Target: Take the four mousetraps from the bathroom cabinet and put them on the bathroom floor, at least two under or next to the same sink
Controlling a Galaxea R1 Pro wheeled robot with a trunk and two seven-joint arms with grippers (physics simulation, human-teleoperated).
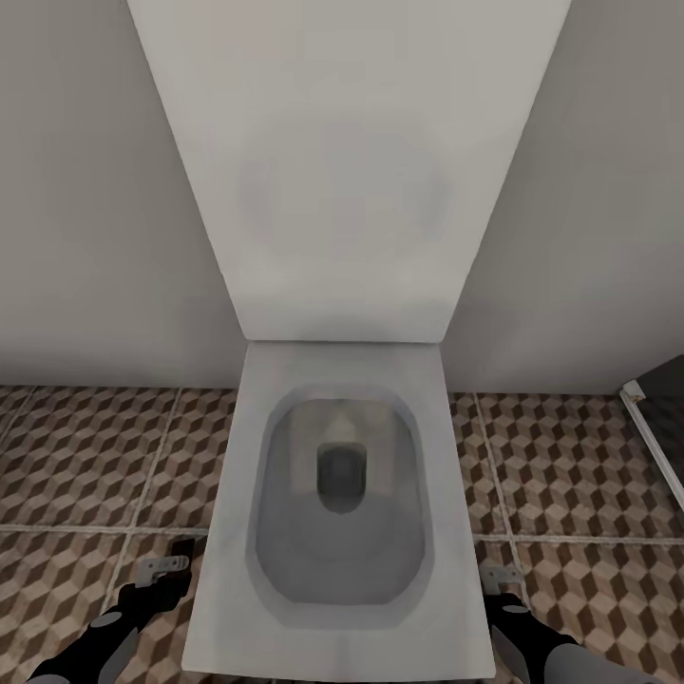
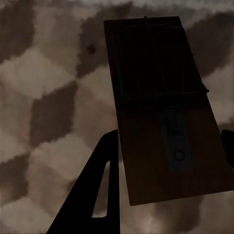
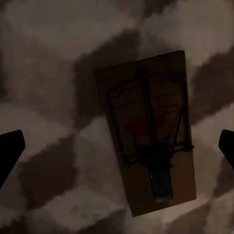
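In the left wrist view a tan wooden mousetrap [image 2: 161, 97] with dark wire parts sits between my left gripper's [image 2: 170, 134] fingers [image 2: 105, 185], which touch both of its long edges, just over the cube-patterned bathroom floor [image 2: 44, 97]. Another mousetrap [image 3: 151, 131] lies flat on the floor [image 3: 48, 73] in the right wrist view. My right gripper [image 3: 122, 141] is open wide around it, with both fingers apart from it. The head view has my left gripper [image 1: 163, 568] and right gripper [image 1: 501, 578] low over the tiles on either side of the toilet. The cabinet and sink are out of view.
A white boxy toilet [image 1: 332, 494] with its lid raised stands straight ahead against a pale wall [image 1: 76, 190]. Patterned floor [image 1: 85, 456] runs to both sides of it. A white-framed dark edge [image 1: 660, 418] shows at the far right.
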